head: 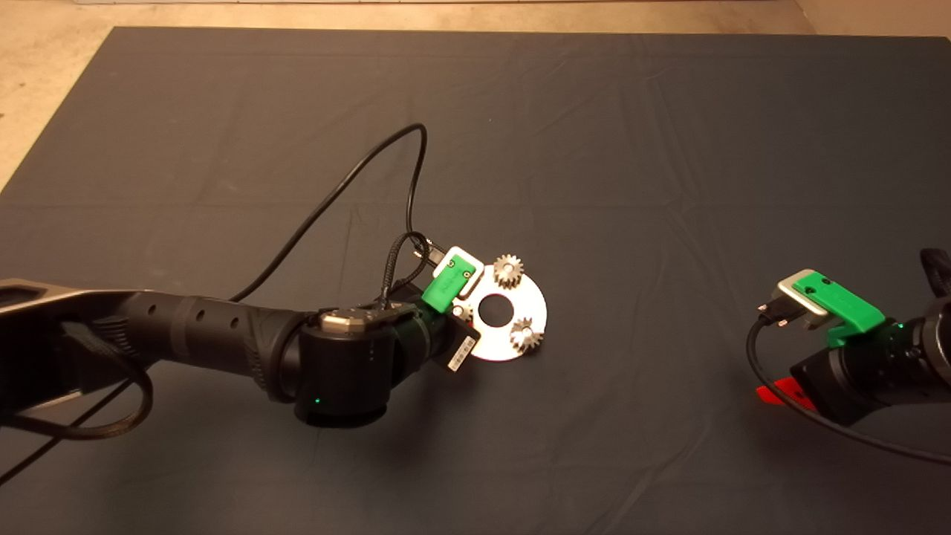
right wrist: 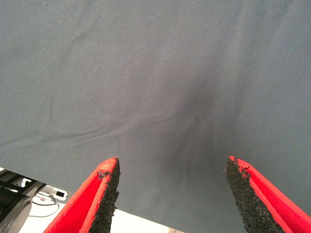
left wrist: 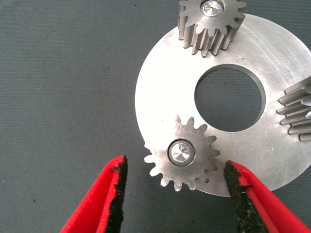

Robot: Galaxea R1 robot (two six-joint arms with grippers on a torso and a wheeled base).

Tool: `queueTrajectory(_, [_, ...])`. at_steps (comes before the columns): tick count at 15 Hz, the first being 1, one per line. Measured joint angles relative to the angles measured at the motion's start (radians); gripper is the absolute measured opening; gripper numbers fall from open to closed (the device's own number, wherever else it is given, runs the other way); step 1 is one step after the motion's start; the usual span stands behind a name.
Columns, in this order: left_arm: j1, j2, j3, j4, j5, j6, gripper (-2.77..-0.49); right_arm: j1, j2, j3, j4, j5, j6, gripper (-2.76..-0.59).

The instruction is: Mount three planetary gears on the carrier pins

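The shiny round carrier disc lies at the mat's middle and shows in the left wrist view. Two gears sit on pins in the head view, one at the far side and one at the near right. The left wrist view shows a third gear seated on a pin at the disc's edge, plus the two others. My left gripper is open, its fingers on either side of the third gear and apart from it. My right gripper is open and empty at the mat's right.
The left arm's black cable loops over the mat behind the disc. A red finger of the right gripper shows near the mat's right edge. The floor shows past the mat's edge in the right wrist view.
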Motion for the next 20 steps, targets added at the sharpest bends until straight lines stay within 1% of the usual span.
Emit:
queueTrajectory(2, [0.000, 0.000, 0.000, 0.000, 0.000, 0.000, -1.76, 0.000, 0.000, 0.000, 0.000, 0.000, 0.000, -1.75])
queueTrajectory(3, [0.000, 0.000, 0.001, 0.000, 0.000, 0.000, -1.67, 0.000, 0.000, 0.000, 0.000, 0.000, 0.000, -1.75])
queueTrajectory(4, [0.000, -0.001, 0.009, 0.000, 0.001, 0.000, -1.64, 0.000, 0.000, 0.000, 0.000, 0.000, 0.000, -1.75])
queueTrajectory(5, [0.000, -0.002, 0.029, 0.000, 0.003, 0.000, -1.61, 0.000, 0.000, 0.000, 0.000, 0.000, 0.000, -1.75])
queueTrajectory(6, [0.000, -0.004, 0.062, -0.002, 0.003, -0.002, -1.52, 0.000, 0.002, 0.000, 0.000, 0.000, 0.000, -1.75])
queueTrajectory(7, [-0.001, -0.005, 0.102, -0.008, 0.003, -0.011, -1.50, 0.000, 0.009, 0.000, 0.000, -0.002, 0.000, -1.75])
queueTrajectory(8, [-0.006, -0.005, 0.139, -0.034, 0.003, -0.023, -1.50, 0.001, 0.026, 0.000, 0.001, -0.004, 0.000, -1.75])
queueTrajectory(9, [-0.021, -0.003, 0.172, -0.083, 0.002, -0.050, -1.50, 0.009, 0.061, 0.000, 0.004, -0.006, 0.003, -1.75])
queueTrajectory(10, [-0.050, -0.004, 0.207, -0.148, 0.003, -0.095, -1.50, 0.020, 0.116, 0.000, 0.010, -0.008, 0.019, -1.75])
queueTrajectory(11, [-0.082, -0.004, 0.242, -0.220, 0.003, -0.155, -1.50, 0.030, 0.177, 0.000, 0.015, -0.008, 0.038, -1.75])
queueTrajectory(12, [-0.109, -0.003, 0.273, -0.303, 0.003, -0.220, -1.50, 0.041, 0.254, 0.000, 0.021, -0.006, 0.080, -1.75])
queueTrajectory(13, [-0.130, -0.003, 0.295, -0.392, 0.003, -0.272, -1.50, 0.049, 0.335, 0.000, 0.027, -0.005, 0.138, -1.75])
queueTrajectory(14, [-0.150, -0.003, 0.310, -0.478, 0.003, -0.326, -1.50, 0.050, 0.413, 0.000, 0.034, -0.003, 0.197, -1.75])
queueTrajectory(15, [-0.182, -0.003, 0.324, -0.557, 0.003, -0.384, -1.50, 0.050, 0.484, 0.000, 0.042, 0.003, 0.272, -1.75])
queueTrajectory(16, [-0.221, -0.003, 0.336, -0.625, 0.003, -0.452, -1.50, 0.049, 0.535, 0.000, 0.048, 0.005, 0.350, -1.75])
queueTrajectory(17, [-0.258, -0.003, 0.347, -0.682, 0.004, -0.512, -1.50, 0.047, 0.566, 0.000, 0.051, 0.006, 0.414, -1.75])
queueTrajectory(18, [-0.281, -0.003, 0.354, -0.728, 0.003, -0.553, -1.50, 0.034, 0.584, -0.001, 0.055, 0.004, 0.473, -1.75])
queueTrajectory(19, [-0.291, -0.002, 0.360, -0.756, 0.004, -0.599, -1.50, 0.008, 0.593, -0.001, 0.055, 0.002, 0.504, -1.75])
queueTrajectory(20, [-0.297, 0.000, 0.366, -0.771, 0.003, -0.641, -1.50, -0.036, 0.603, -0.002, 0.055, -0.003, 0.522, -1.75])
